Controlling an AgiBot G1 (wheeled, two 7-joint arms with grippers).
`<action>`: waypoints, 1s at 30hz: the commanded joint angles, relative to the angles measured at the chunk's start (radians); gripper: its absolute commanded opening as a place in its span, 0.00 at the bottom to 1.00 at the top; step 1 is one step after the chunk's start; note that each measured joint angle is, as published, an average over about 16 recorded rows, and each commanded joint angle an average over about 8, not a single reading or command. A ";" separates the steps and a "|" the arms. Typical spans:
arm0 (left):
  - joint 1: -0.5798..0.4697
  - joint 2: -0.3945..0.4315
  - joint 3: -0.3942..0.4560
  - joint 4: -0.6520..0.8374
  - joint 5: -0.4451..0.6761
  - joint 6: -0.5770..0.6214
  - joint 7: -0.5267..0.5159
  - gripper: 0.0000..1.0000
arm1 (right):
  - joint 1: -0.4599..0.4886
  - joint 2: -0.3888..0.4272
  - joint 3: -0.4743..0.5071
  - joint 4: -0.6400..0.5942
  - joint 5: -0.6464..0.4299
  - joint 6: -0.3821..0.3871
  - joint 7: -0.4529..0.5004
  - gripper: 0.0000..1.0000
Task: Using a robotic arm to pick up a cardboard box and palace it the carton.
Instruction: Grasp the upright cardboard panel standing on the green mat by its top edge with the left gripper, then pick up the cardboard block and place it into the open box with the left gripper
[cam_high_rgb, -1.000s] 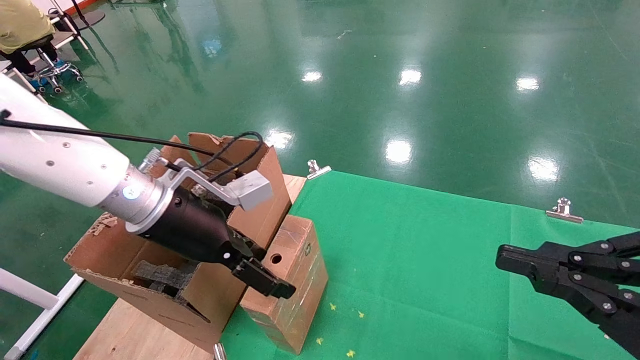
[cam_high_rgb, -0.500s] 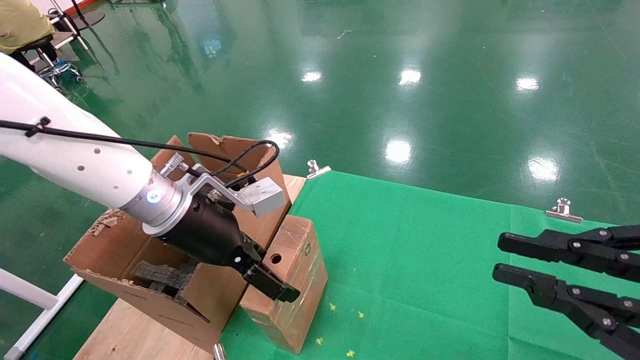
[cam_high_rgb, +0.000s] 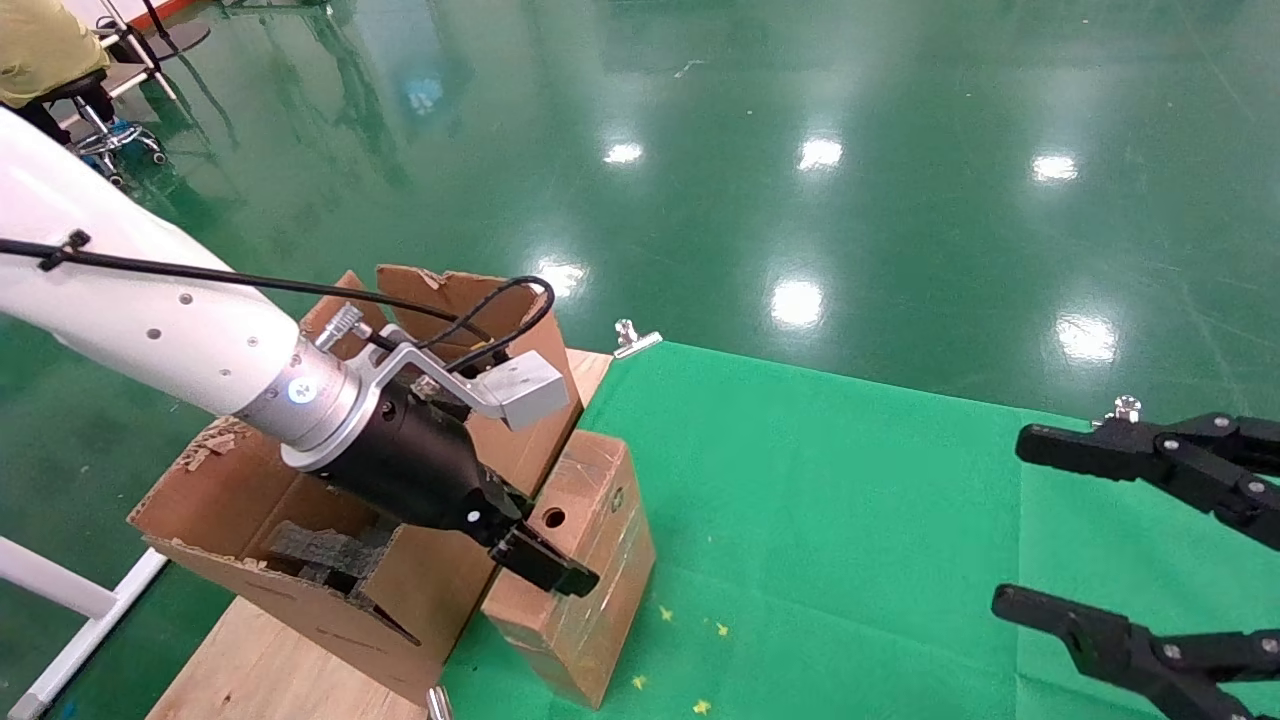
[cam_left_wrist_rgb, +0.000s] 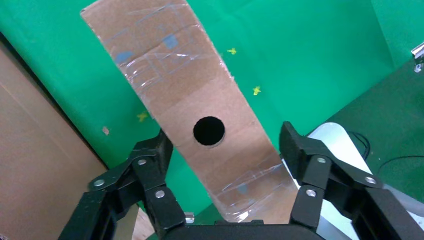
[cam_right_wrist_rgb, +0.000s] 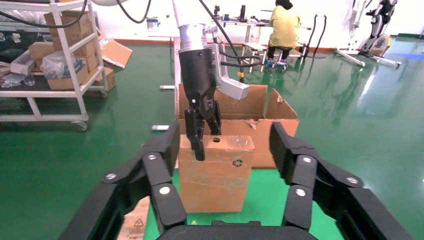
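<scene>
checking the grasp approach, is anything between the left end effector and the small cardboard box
Nothing visible. The left end effector is open and straddles the cardboard box, one finger on each side, with only bare cardboard and its round hole between the fingers. The carton stands right beside the box. The right end effector hovers apart over the green cloth.

Floor (cam_high_rgb: 900, 230): glossy green, lamp glare beyond fingers.
Shelving (cam_right_wrist_rgb: 50, 60): white, boxes.
Person (cam_right_wrist_rgb: 284, 27): yellow top, seated at bench.

taped brown cardboard box (cam_high_rgb: 590, 560) with round hole stands on green cloth, beside torn carton (cam_high_rgb: 300, 520).
</scene>
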 joint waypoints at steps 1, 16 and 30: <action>0.000 -0.001 -0.001 0.000 -0.001 0.000 0.000 0.00 | 0.000 0.000 0.000 0.000 0.000 0.000 0.000 1.00; -0.002 -0.001 -0.005 0.005 -0.007 -0.001 0.007 0.00 | 0.000 0.000 0.000 0.000 0.000 0.000 0.000 1.00; -0.225 -0.057 -0.122 0.169 -0.037 -0.009 0.219 0.00 | 0.000 0.000 -0.001 -0.001 0.000 0.000 0.000 1.00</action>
